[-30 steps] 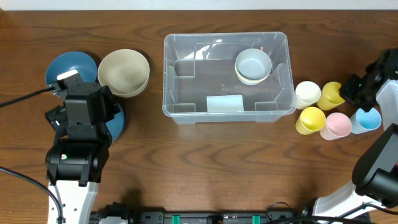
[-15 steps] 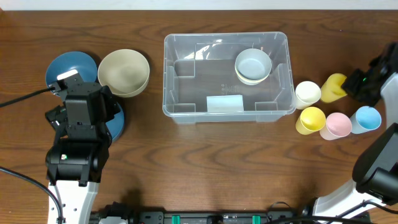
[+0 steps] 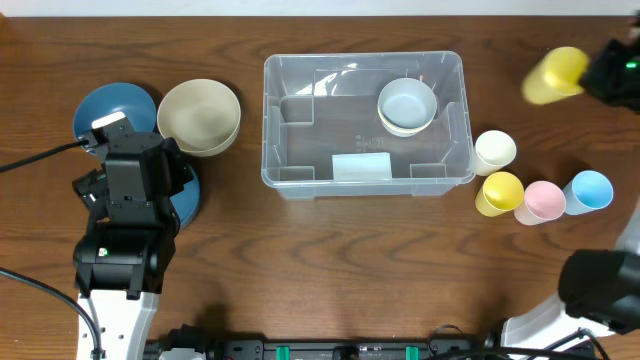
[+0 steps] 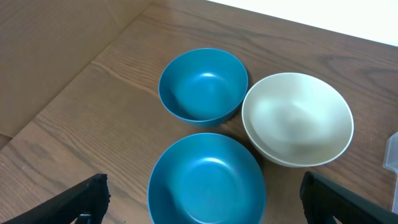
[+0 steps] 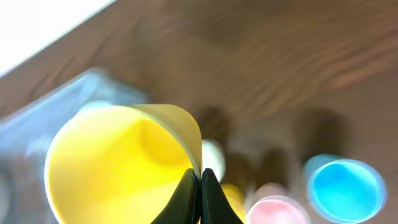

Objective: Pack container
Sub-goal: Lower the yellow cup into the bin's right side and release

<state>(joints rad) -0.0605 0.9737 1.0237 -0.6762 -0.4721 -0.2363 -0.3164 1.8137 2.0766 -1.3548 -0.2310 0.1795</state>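
Observation:
The container (image 3: 330,125), a clear rectangular bin with a pale label (image 3: 361,166), stands at the table's middle with a pale bowl (image 3: 407,105) in its far right corner. My right gripper (image 3: 586,74) hangs in the air to the right of the bin's far corner. It is shut on the rim of a yellow cup (image 3: 553,75). In the right wrist view the gripper (image 5: 199,177) pinches the wall of the tilted cup (image 5: 118,168). My left gripper (image 4: 208,199) is open wide above a blue bowl (image 4: 205,180), holding nothing.
A second blue bowl (image 4: 202,84) and a cream bowl (image 4: 297,118) sit beside the first, left of the bin. Right of the bin stand a white cup (image 3: 494,150), a yellow cup (image 3: 499,192), a pink cup (image 3: 544,200) and a blue cup (image 3: 589,190).
My right gripper closed on the yellow cup, lifted it out of the group of cups and carried it toward the table's far side. The left arm has not moved.

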